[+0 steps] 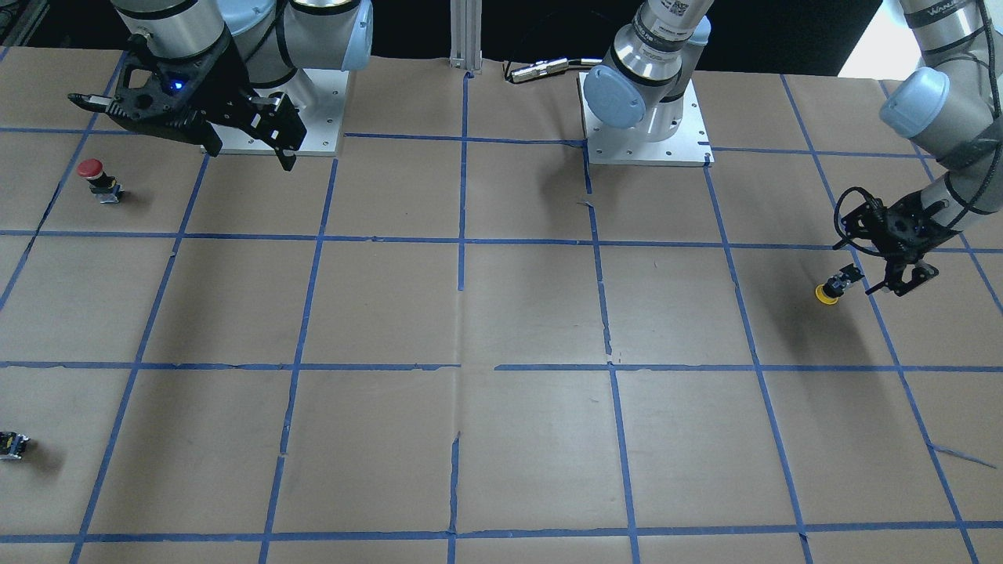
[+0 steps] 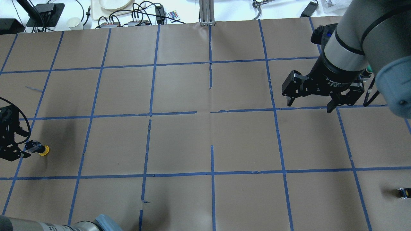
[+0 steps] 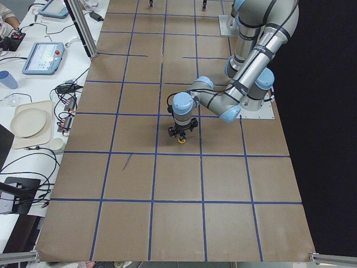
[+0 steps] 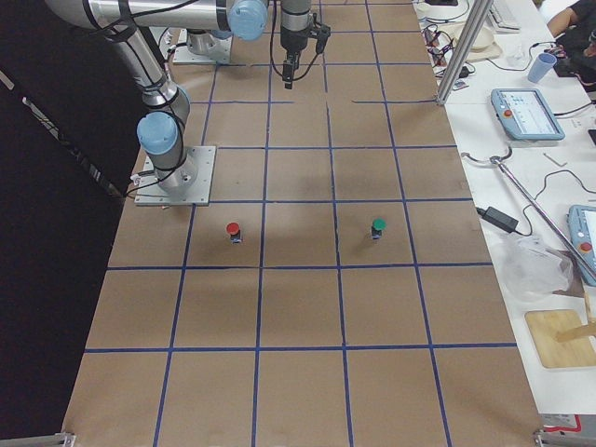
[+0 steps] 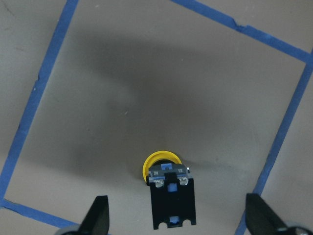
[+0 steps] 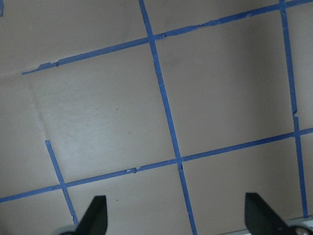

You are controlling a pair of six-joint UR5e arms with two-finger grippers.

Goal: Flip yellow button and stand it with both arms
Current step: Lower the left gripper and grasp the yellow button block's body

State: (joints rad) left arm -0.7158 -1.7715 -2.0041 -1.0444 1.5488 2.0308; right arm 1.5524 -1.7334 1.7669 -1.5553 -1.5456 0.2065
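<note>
The yellow button (image 5: pixel 167 188) stands upside down on the paper-covered table, its yellow cap pointing away from the wrist and its black-and-blue body toward it. It also shows in the front view (image 1: pixel 835 287), the overhead view (image 2: pixel 39 149) and the left side view (image 3: pixel 182 139). My left gripper (image 1: pixel 879 276) is open and low, one finger on each side of the button's body, touching neither side. My right gripper (image 2: pixel 309 106) is open and empty, held high over the table's other half; in the front view (image 1: pixel 185 129) it hangs before its base.
A red-capped button (image 1: pixel 95 177) stands near the right arm's base. A green-capped button (image 4: pixel 377 226) stands farther out. The red-capped button's dark body shows at the overhead view's right edge. Blue tape lines grid the table (image 1: pixel 501 313).
</note>
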